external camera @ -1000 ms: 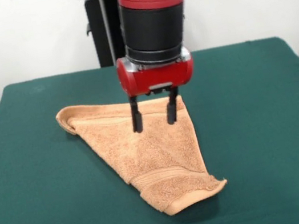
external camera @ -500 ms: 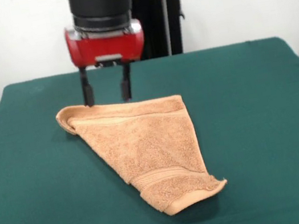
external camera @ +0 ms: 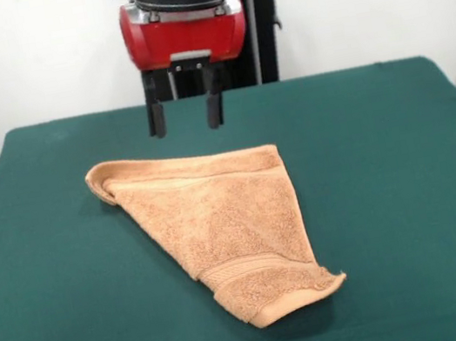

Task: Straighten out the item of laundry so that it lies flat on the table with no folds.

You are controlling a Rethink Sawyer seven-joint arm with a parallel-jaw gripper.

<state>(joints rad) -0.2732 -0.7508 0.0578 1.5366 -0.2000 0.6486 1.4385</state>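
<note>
Green table (external camera: 408,192): towel (external camera: 220,225) unmoved, folded; claw (external camera: 186,123) risen, shifted, spread, empty.

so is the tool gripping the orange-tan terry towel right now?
No. The tool hangs open and empty above the dark green felt table, clear of the orange-tan terry towel.

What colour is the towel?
Orange-tan towel, best seen in the front view.

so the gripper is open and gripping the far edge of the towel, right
Not quite. The front view shows the gripper open, but it hangs above the table beyond the towel's far edge, holding nothing and clear of the cloth.
</note>
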